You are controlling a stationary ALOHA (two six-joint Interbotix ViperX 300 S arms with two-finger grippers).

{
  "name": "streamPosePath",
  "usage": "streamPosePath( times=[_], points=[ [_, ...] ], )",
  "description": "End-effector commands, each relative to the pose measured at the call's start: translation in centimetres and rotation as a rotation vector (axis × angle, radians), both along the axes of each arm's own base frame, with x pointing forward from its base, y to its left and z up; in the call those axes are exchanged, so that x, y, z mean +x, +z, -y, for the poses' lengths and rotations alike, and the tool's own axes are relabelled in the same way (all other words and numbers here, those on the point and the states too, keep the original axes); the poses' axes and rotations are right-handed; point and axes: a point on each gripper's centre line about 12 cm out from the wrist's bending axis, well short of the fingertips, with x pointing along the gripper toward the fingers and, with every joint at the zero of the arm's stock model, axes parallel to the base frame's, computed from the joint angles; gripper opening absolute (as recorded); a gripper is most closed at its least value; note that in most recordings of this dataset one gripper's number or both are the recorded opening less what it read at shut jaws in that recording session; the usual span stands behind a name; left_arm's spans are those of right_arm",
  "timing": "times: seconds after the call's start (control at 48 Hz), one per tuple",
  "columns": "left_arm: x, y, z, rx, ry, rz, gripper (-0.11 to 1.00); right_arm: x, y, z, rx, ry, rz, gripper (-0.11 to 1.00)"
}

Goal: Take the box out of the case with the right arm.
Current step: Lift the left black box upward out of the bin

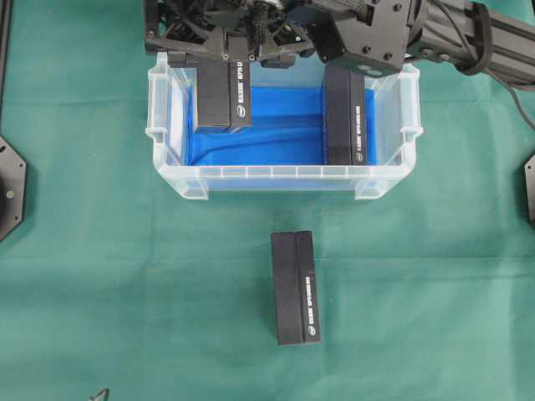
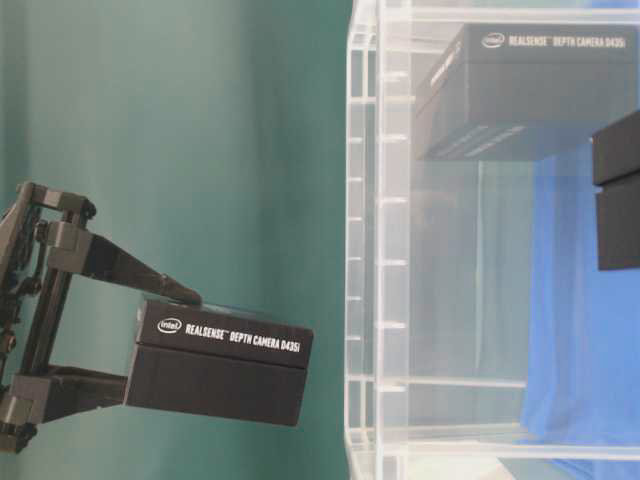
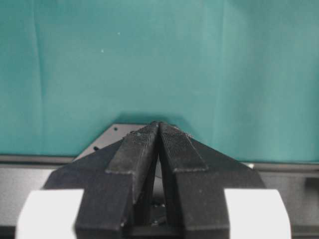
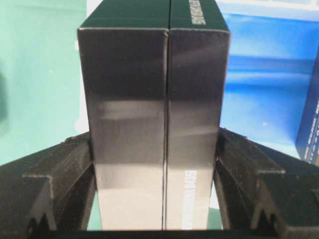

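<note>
The case (image 1: 276,173) is a clear plastic bin with a blue lining, at the top middle of the overhead view. My right gripper (image 1: 226,58) reaches in from the upper right and is shut on a black box (image 1: 221,92) over the case's left part. In the right wrist view the box (image 4: 154,99) fills the gap between both fingers (image 4: 75,164), with green cloth to its left and blue lining (image 4: 264,84) to its right. The table-level view shows the held box (image 2: 215,365) clear of the case wall (image 2: 365,250). My left gripper (image 3: 158,123) is shut and empty over the cloth.
A second black box (image 1: 344,117) stands inside the case at its right side. A third black box (image 1: 295,288) lies on the green cloth in front of the case. Black base plates sit at the left edge (image 1: 8,188) and right edge (image 1: 529,188).
</note>
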Motion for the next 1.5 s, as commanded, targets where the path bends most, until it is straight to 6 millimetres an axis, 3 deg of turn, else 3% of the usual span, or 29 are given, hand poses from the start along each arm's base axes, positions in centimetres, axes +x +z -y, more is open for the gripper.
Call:
streamPosePath(
  times=[0.0, 1.146, 1.479],
  points=[
    [0.2, 0.4, 0.0, 0.002, 0.0, 0.014, 0.0, -1.7, 4.0, -0.4, -0.017, 0.006, 0.09, 0.68],
    [0.2, 0.4, 0.0, 0.002, 0.0, 0.014, 0.0, -1.7, 4.0, -0.5, -0.016, 0.006, 0.091, 0.68],
    [0.2, 0.4, 0.0, 0.002, 0.0, 0.014, 0.0, -1.5, 4.0, -2.0, -0.009, 0.021, 0.095, 0.68]
  ],
)
